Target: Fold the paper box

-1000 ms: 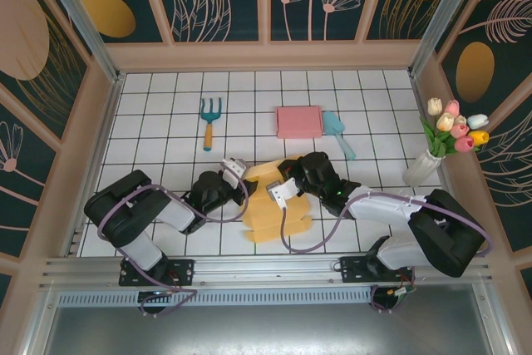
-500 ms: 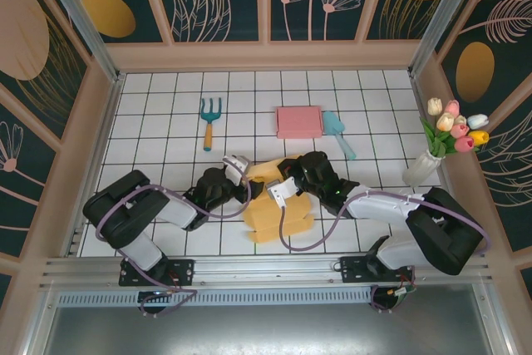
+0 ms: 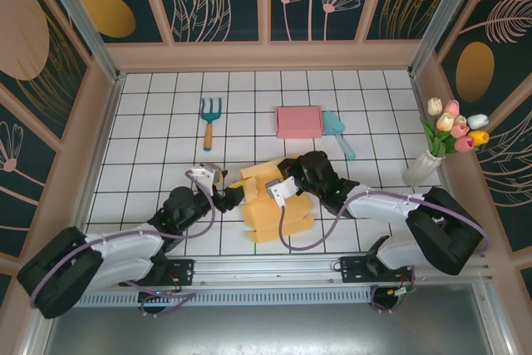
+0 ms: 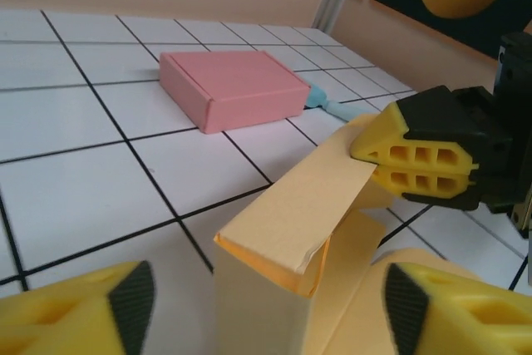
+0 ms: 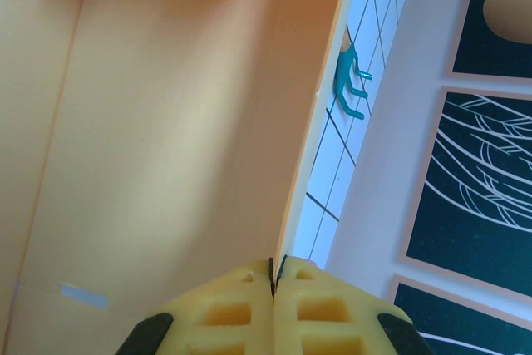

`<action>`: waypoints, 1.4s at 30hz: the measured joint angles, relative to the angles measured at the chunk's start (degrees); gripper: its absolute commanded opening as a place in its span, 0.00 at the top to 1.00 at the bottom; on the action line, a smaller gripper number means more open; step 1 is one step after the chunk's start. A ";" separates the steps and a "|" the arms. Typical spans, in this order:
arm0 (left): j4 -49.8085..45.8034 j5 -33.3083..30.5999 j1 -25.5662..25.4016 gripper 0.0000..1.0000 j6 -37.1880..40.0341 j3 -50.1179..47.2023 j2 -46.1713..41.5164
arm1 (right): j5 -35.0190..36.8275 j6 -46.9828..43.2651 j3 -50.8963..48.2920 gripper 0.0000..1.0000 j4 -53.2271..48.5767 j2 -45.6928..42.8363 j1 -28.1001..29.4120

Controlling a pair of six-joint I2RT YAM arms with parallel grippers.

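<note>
The white tiled bench [image 3: 150, 135] looks as it did a second ago, with the yellow paper box [image 3: 274, 209] lying half folded near its front middle. The big change is the left arm [image 3: 125, 247]. It was hunched up beside the box, and now it lies low and stretched out, reaching the box from the left. The right arm [image 3: 382, 205] has barely shifted on the box's right side.

The left claw [image 3: 231, 194] had been pressed in against the box's upper left corner. It has since drawn back to just left of the box and released, with its yellow fingers [image 4: 75, 305] spread wide. In its own camera an upright flap of the box [image 4: 291, 222] stands between them.

The right claw [image 4: 407, 160] stays clenched on a flap at the box's top edge, with the card [image 5: 166, 122] pinched between its tips [image 5: 274, 276].

Beyond the box, the pink box [image 3: 298, 121] has not moved, nor has the teal fork [image 3: 209, 114] beyond and to the left.
</note>
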 measured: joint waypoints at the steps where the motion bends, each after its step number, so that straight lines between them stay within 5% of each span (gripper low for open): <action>1: -0.55 0.07 0.00 0.39 -0.92 -0.37 -1.14 | 0.00 0.00 0.00 1.00 0.00 0.00 0.00; 8: -2.05 4.00 0.00 0.49 -4.68 -1.53 -2.36 | 0.00 0.02 0.04 1.00 -0.20 0.00 0.00; 20: 1.49 7.39 -2.97 0.53 -6.45 1.29 14.23 | 0.02 0.02 0.31 1.00 -0.46 0.09 -0.04; 28: 2.16 1.05 -5.68 0.71 -7.63 6.38 21.00 | 1.60 0.15 0.33 1.00 -1.46 0.09 -0.59; 42: -2.40 -9.68 -8.55 0.64 -9.09 11.23 23.54 | 3.41 0.72 0.42 1.00 -1.57 0.90 -0.70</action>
